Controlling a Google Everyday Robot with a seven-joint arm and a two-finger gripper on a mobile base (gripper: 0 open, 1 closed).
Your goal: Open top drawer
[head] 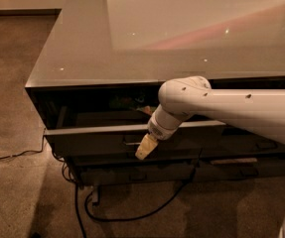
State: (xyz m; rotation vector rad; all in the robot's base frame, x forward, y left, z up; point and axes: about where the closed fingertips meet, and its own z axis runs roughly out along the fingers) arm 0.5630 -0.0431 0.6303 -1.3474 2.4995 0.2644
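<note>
The top drawer (90, 140) is a wide dark grey front under the cabinet's glossy top (82, 53). It stands pulled partly out, with a dark gap above its front edge where some small items (128, 103) show dimly. Its small loop handle (130, 140) sits at the centre of the front. My gripper (144, 150), cream-tipped at the end of the white arm (216, 105), points down and left and is right at the handle, just to its right. The arm hides only a bit of the drawer front just right of its centre.
Shallower dark drawers (246, 155) lie lower and to the right. Black cables (132, 214) loop on the speckled floor (13, 192) in front of the cabinet base. A thin cable (8, 157) runs off to the left.
</note>
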